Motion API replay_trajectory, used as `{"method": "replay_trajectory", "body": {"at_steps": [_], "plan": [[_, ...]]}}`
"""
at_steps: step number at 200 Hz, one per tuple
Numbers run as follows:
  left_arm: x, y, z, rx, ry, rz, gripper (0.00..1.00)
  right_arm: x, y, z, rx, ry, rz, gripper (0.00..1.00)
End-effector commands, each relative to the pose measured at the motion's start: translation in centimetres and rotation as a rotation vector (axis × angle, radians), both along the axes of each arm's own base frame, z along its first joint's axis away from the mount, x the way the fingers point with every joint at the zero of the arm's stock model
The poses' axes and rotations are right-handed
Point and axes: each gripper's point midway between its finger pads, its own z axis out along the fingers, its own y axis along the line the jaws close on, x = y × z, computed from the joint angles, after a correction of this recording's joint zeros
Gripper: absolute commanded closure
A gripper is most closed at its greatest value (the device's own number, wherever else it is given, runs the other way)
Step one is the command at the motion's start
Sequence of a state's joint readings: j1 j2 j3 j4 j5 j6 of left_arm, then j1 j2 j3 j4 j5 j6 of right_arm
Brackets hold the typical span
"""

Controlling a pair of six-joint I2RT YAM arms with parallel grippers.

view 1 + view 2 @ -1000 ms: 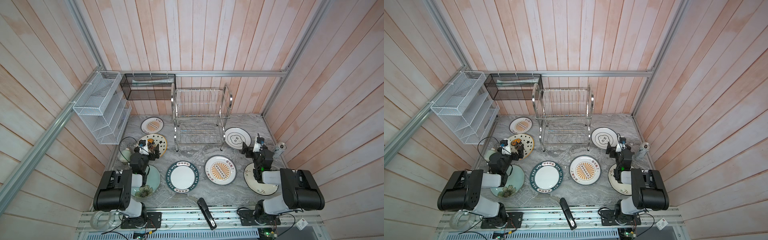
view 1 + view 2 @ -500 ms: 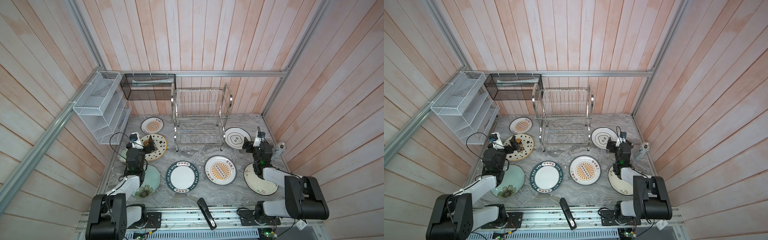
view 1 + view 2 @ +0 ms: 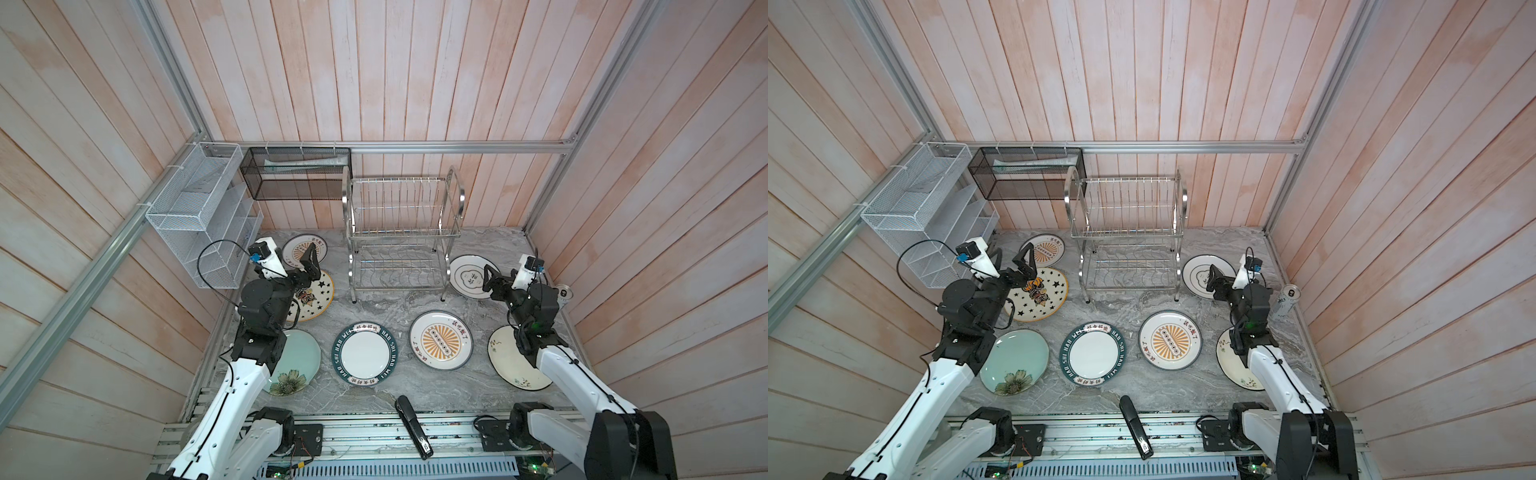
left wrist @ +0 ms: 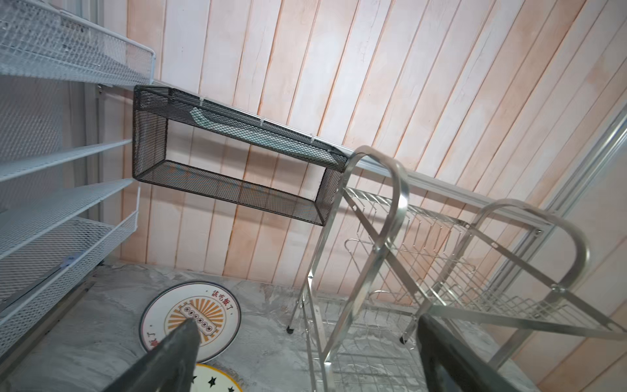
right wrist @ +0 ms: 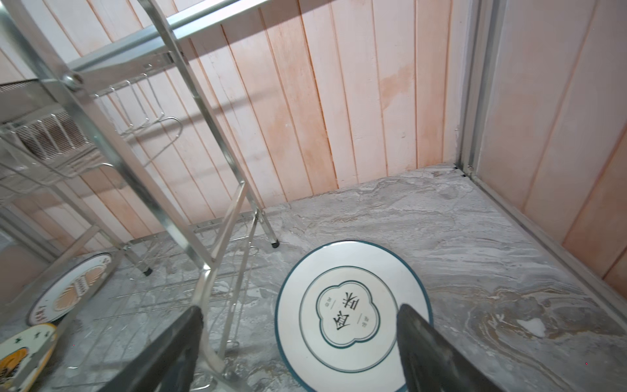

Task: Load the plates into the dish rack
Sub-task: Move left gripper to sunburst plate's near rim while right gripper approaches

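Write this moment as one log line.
rack empty | seven plates on table | left gripper open | right gripper open

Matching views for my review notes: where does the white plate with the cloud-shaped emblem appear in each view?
Both top views: cloud-emblem plate lying flat, right of the dish rack.
Left wrist: not in it.
Right wrist: seen between the fingers, beside the rack's foot.
Shared landmark: the dish rack, in all four.
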State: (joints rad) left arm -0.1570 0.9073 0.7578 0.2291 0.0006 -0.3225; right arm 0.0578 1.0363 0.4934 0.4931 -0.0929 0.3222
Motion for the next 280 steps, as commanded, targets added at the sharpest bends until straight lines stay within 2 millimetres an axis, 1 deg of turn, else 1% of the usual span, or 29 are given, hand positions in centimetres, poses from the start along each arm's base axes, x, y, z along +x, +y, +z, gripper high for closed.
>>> {"method": "replay_trajectory", "body": {"at_steps": [1, 18, 35, 49, 71, 87, 103, 117, 141, 168, 194, 220, 243, 280], "plan": [[0.3, -2.5, -3.2, -0.070, 0.202, -0.122, 0.00, -2.1, 1.7, -1.8, 0.070, 0.136, 0.081, 0.11], [0.0, -4.6, -4.6, -0.120, 0.259, -0.201, 0.00, -3.7, 1.9, -2.2, 0.073, 0.179, 0.096, 0.11], [-0.5, -6.2, -6.2, -0.159, 0.311, -0.224, 0.00, -5.3, 2.2, -3.0, 0.095, 0.234, 0.111, 0.11], [-0.9, -7.8, -7.6, -0.196, 0.362, -0.263, 0.00, -6.8, 3.0, -3.6, 0.125, 0.272, 0.158, 0.12], [-1.4, -10.0, -10.9, -0.256, 0.457, -0.278, 0.00, -8.9, 4.1, -5.1, 0.175, 0.348, 0.219, 0.13], [-1.9, -11.7, -13.5, -0.290, 0.522, -0.277, 0.00, -10.1, 4.5, -6.8, 0.197, 0.420, 0.237, 0.13], [-2.5, -13.5, -15.5, -0.313, 0.567, -0.301, 0.00, -10.9, 4.9, -8.4, 0.223, 0.480, 0.254, 0.15], [-2.6, -15.4, -16.5, -0.328, 0.590, -0.350, 0.00, -11.4, 5.4, -9.7, 0.248, 0.526, 0.269, 0.19], [-3.1, -18.1, -18.1, -0.317, 0.668, -0.399, 0.00, -11.7, 5.2, -11.9, 0.257, 0.596, 0.246, 0.24], [-4.2, -20.7, -19.0, -0.307, 0.707, -0.448, 0.00, -11.6, 5.2, -13.1, 0.255, 0.647, 0.236, 0.30], [-5.1, -22.2, -19.6, -0.367, 0.754, -0.488, 0.00, -11.2, 5.1, -13.8, 0.245, 0.678, 0.232, 0.36], [-6.3, -23.6, -19.7, -0.432, 0.764, -0.526, 0.00, -10.8, 4.7, -14.4, 0.229, 0.692, 0.203, 0.37], [-6.8, -24.1, -19.8, -0.421, 0.778, -0.530, 0.00, -10.5, 4.4, -15.1, 0.217, 0.709, 0.183, 0.39], [-6.4, -24.2, -19.5, -0.369, 0.802, -0.505, 0.00, -10.3, 4.3, -15.9, 0.214, 0.729, 0.177, 0.43]]}}
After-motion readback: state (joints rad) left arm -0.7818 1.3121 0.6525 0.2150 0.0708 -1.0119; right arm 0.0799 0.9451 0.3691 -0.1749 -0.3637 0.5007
